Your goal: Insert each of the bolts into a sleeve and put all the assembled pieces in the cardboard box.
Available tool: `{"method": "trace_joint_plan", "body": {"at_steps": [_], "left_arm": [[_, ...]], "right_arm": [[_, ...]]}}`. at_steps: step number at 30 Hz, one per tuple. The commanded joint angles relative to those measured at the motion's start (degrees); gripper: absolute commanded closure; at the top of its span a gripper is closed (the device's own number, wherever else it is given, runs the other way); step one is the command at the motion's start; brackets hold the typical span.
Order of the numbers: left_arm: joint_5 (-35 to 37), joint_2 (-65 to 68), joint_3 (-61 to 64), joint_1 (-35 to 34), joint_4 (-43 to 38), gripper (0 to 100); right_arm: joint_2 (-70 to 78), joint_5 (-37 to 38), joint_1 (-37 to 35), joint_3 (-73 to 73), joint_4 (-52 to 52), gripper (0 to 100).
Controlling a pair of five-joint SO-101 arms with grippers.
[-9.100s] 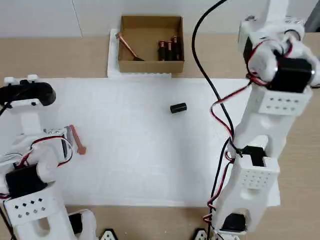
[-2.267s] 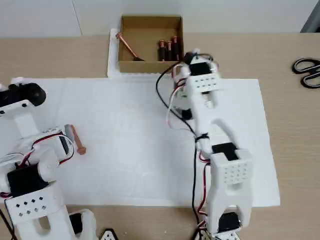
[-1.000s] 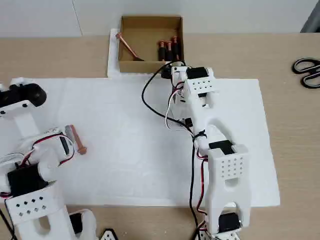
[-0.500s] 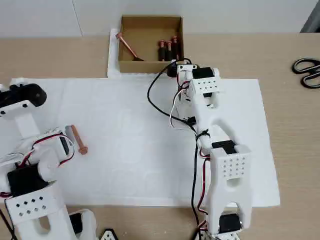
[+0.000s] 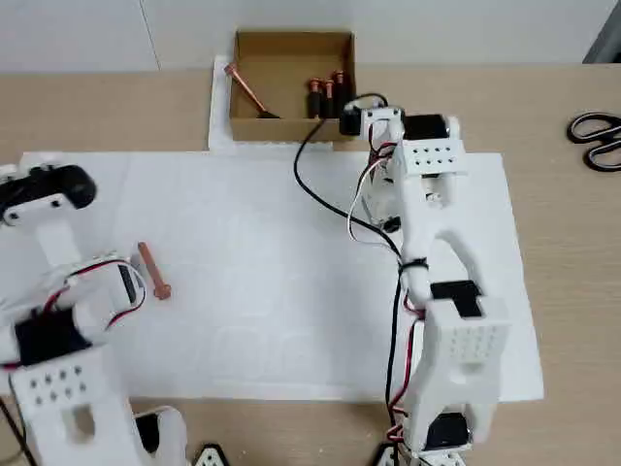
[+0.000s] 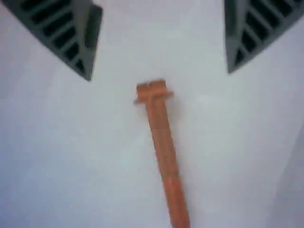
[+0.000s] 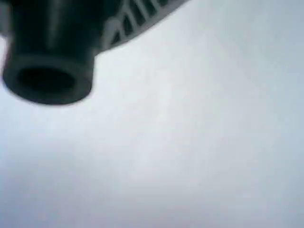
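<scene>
Clamping the sleeve [image 7: 47, 61] in the right gripper [image 5: 364, 121] beside the cardboard box [image 5: 291, 44], well apart from the scissors [image 5: 597, 136]; hovering the left gripper [image 6: 159, 72], wide open, at the head of the bolt [image 6: 161, 147].

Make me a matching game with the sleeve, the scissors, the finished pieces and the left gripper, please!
1 black sleeve; 2 scissors; 3 assembled pieces; 4 left gripper.
A in the cardboard box; B open above a copper bolt; C on the bare wooden table; D held by the right gripper.
Pairs: 1-D, 2-C, 3-A, 4-B.
</scene>
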Motion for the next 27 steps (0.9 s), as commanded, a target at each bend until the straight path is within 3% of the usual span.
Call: {"method": "trace_joint_plan", "body": {"at_steps": [1, 14, 18, 27], "left_arm": [[-0.79, 8.00, -4.70, -0.26, 0.35, 83], [3.16, 45.98, -25.71, 0.09, 0.00, 87], [3.69, 53.10, -28.53, 0.53, 0.00, 87], [12.13, 62.59, -29.85, 6.77, -3.16, 87]], "right_arm": [[-8.13, 0.79, 0.57, -0.26, 1.19, 99.5], [-9.19, 0.62, 0.22, -0.18, 1.80, 99.5], [-9.19, 0.62, 0.22, -0.18, 1.63, 99.5], [-9.19, 0.62, 0.22, -0.18, 1.54, 99.5]]}}
